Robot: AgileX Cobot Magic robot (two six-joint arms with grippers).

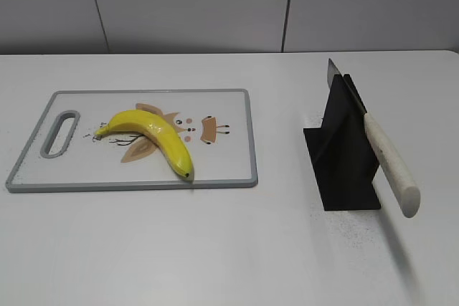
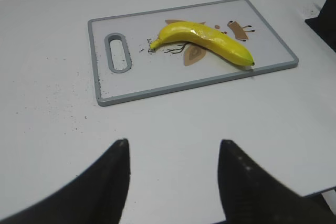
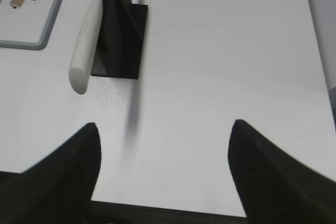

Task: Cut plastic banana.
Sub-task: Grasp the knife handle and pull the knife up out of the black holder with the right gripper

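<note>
Two grippers hang above the white bench [image 1: 215, 249], neither visible in the exterior view; each shows only in its own wrist view as a pair of dark fingers at the bottom of the frame. The left gripper [image 2: 173, 182] looks down at a slant, and the plastic banana [image 2: 205, 41] lies well apart from it in the upper middle of that frame, on the grey-rimmed cutting board [image 2: 105, 98], its stem toward the board's handle slot. Its jaws stand spread wide, released, touching nothing. The right gripper [image 3: 164, 169] likewise hovers with its jaws wide apart and empty. Up in the left of its frame the knife [image 3: 86, 40] rests tilted in a black stand [image 3: 123, 40], pale handle end nearest the jaws but clear of them. In the exterior view the banana sits centre-left, the knife and stand at right.
</note>
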